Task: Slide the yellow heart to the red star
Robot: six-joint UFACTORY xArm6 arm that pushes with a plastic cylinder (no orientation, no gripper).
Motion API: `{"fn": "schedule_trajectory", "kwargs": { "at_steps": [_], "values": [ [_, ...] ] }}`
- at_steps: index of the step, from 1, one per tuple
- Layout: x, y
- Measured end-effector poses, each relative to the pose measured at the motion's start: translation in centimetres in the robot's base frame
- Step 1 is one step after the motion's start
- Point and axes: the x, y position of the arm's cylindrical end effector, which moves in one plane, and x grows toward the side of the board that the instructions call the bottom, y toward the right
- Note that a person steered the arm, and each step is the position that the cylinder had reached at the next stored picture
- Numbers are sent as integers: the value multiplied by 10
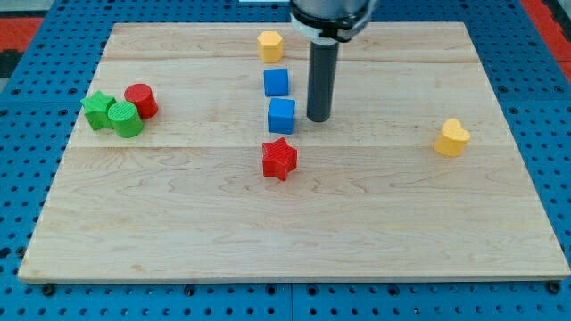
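The yellow heart (452, 137) lies near the view's right edge of the wooden board (357, 223). The red star (279, 159) lies near the board's middle. My tip (318, 119) is on the board above and to the right of the red star, close beside a blue cube (281, 115), and far to the left of the yellow heart. The rod stands upright and touches no block.
A second blue cube (276, 82) and a yellow hexagon (269, 45) lie above the first cube, in a column. At the view's left sit a green star (97, 109), a green cylinder (126, 119) and a red cylinder (141, 100), clustered together.
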Motion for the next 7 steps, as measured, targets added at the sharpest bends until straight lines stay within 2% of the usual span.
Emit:
{"fn": "schedule_trajectory", "kwargs": {
  "at_steps": [2,4,5,6,7],
  "values": [
    [7,-19],
    [-22,209],
    [29,239],
    [65,157],
    [70,80]
  ]
}}
